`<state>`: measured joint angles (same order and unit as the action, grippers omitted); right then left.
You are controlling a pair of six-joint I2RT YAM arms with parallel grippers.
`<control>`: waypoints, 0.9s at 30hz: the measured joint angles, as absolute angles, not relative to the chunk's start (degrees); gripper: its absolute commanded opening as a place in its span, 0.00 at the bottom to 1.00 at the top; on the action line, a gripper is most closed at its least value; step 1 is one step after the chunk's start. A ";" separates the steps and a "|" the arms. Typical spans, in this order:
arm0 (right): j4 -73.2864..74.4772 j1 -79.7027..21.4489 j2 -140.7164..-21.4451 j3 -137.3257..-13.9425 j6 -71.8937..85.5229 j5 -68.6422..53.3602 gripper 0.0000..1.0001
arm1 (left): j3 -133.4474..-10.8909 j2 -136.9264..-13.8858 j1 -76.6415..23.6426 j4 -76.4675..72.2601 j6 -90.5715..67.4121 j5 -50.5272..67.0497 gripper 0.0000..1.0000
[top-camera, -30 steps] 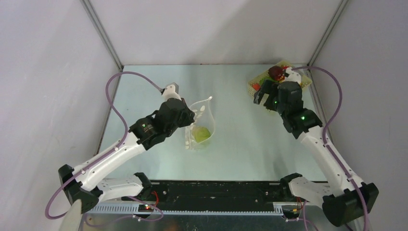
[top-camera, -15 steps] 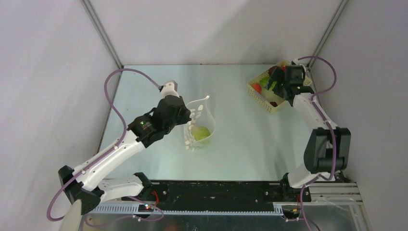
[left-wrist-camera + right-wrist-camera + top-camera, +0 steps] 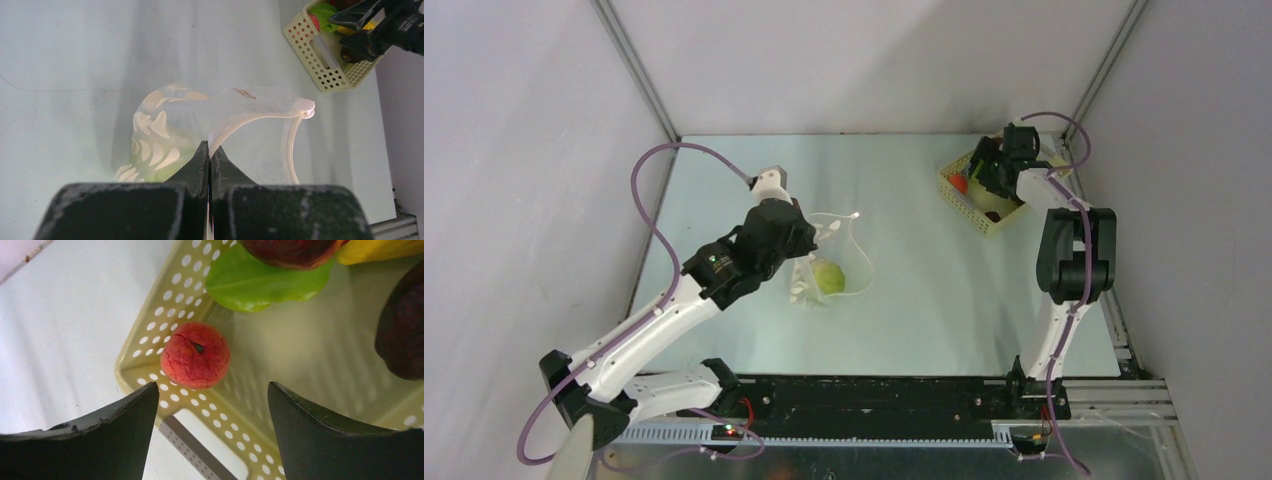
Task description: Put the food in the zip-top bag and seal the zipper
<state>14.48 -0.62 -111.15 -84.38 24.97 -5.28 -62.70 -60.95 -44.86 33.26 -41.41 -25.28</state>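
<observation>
The zip-top bag [image 3: 829,262] sits left of centre in the top view, on the pale green table [image 3: 944,300]. It is transparent with whitish petal-shaped markings. Its mouth stands open. The zipper [image 3: 250,121] is unsealed, and its whitish strip runs as an open loop out to a rounded corner at the right of the left wrist view. One green round fruit [image 3: 828,277] lies inside the bag, toward its lower part.

The left gripper [image 3: 209,150] is closed tight with no gap between its fingers. It pinches the bag at the mouth edge, where the strip runs into the fingertips. In the top view it meets the bag from the left.

The remaining food is in the pale yellow perforated basket [image 3: 969,205] at the upper right of the top view, well apart from the bag. In the right wrist view a red fruit [image 3: 196,355] rests on the basket floor against the near-left wall. A green leafy piece [image 3: 260,282] lies above it in the frame. A dark maroon piece [image 3: 402,330] sits at the right edge, and a yellow piece [image 3: 380,247] at the top right. A further dark red item is partly cut off by the top edge.

The right gripper [image 3: 214,390] hangs over the basket with its jaws spread wide. The red fruit is just above the gap between the fingertips in that view. The fingers touch no food and hold nothing.
</observation>
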 measured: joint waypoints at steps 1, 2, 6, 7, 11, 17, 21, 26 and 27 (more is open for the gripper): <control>14.50 -0.62 -111.96 -84.64 25.06 -5.76 0.83 | -62.70 -60.95 -44.86 33.19 -41.39 -25.34 0.00; 14.44 -0.62 -112.97 -84.93 25.36 -6.35 0.83 | -62.70 -60.95 -44.86 33.12 -41.34 -25.36 0.00; 14.24 -0.62 -115.63 -85.03 26.37 -7.77 0.82 | -62.70 -60.97 -44.86 33.12 -40.99 -25.36 0.00; 14.24 -0.62 -116.22 -85.10 26.59 -8.14 0.82 | -62.70 -60.97 -44.86 33.15 -40.95 -25.36 0.00; 13.34 -0.62 -117.91 -85.45 27.51 -9.65 0.82 | -62.70 -60.97 -44.86 33.12 -40.93 -25.36 0.00; 11.79 -0.62 -119.50 -87.15 28.53 -10.35 0.82 | -62.70 -61.10 -44.86 33.10 -40.93 -25.34 0.00; 10.79 -0.62 -120.57 -87.39 29.08 -11.33 0.81 | -62.70 -61.10 -44.86 33.08 -40.95 -25.34 0.00; 10.63 -0.71 -120.84 -87.53 29.61 -11.31 0.81 | -62.70 -61.10 -44.86 32.95 -40.95 -25.34 0.00; 10.59 -0.69 -120.92 -87.57 29.89 -11.29 0.81 | -62.70 -61.12 -44.86 32.82 -40.95 -25.34 0.00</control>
